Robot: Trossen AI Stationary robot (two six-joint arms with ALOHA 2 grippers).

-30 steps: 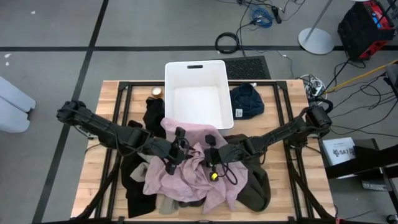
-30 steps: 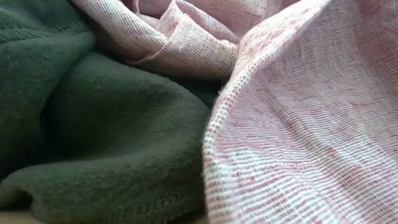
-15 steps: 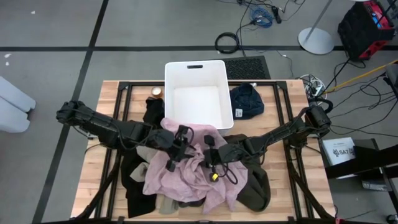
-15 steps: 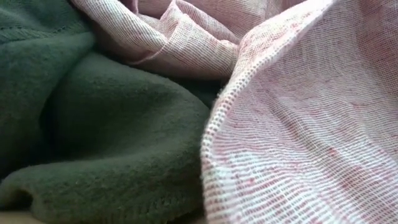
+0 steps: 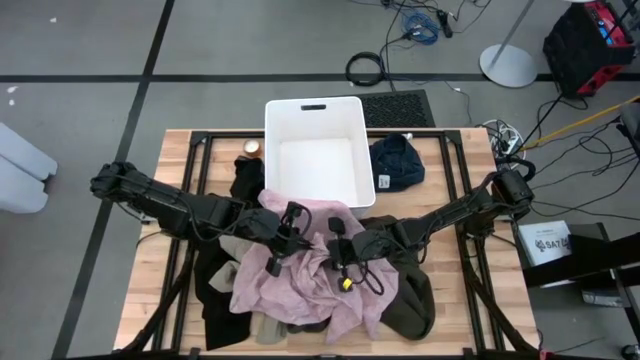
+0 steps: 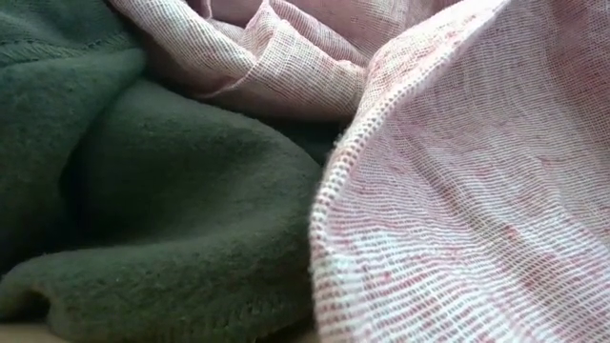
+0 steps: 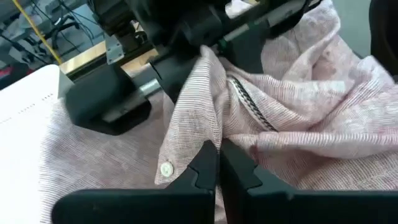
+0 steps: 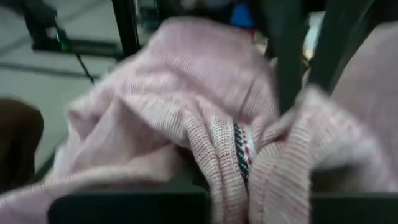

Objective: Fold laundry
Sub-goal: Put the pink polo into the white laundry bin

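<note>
1. Two grippers of mine meet over the middle of the tabletop (image 5: 175, 150), both at the pale pink garment (image 5: 300, 285), which lies on top of the laundry pile at the near side.
2. My left gripper (image 7: 217, 163) has its fingers pressed together on a fold of the pink cloth, close to a small white button (image 7: 165, 168). I judge this is an edge or placket, a good place to hold because it is firmer than the loose middle.
3. My right gripper (image 5: 340, 232) is just beside the left one, at the same garment. Its wrist view shows pink cloth with a striped woven label (image 8: 241, 152) bunched right in front of it, and its fingers are almost together, but I cannot tell if they hold the cloth.
4. The dark olive-grey garment (image 6: 162, 200) lies under the pink one and spreads toward the near right. A beige-tan piece (image 5: 268, 330) shows at the near edge, black cloth (image 5: 246, 178) at the left of the white bin (image 5: 316, 150), and a navy blue piece (image 5: 397, 163) at its right.
5. I think the step in hand is to lift the pink garment free of the pile, so that it can be spread flat before folding. No fold is made yet.
</note>
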